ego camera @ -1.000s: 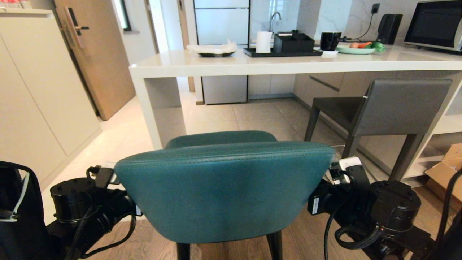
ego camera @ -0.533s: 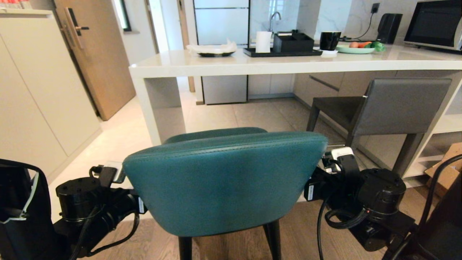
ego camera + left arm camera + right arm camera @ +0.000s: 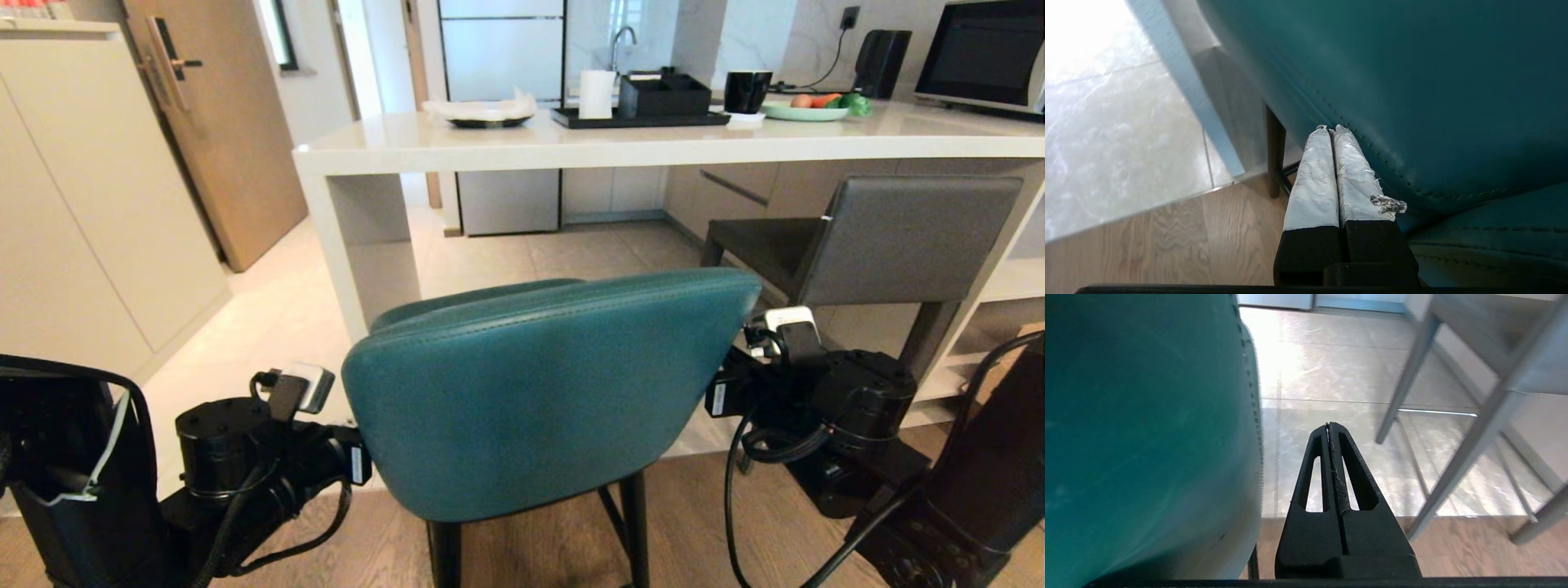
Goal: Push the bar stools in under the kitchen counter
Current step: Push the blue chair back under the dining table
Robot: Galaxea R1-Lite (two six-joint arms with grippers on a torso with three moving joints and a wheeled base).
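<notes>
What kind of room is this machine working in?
Most likely a home kitchen: a white kitchen counter with bar stools at it, a sink tap behind, and a microwave on the right.

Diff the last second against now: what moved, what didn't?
The teal leather stool with the curved back slid toward the off-white stone counter and swung, its right end now leading. Both arms went with it: the left gripper, shut, sits at the back's lower seam, and the right gripper, shut, lies just beside its right edge. Nothing was grasped or released. The dark grey square-backed stool stayed put.
</notes>
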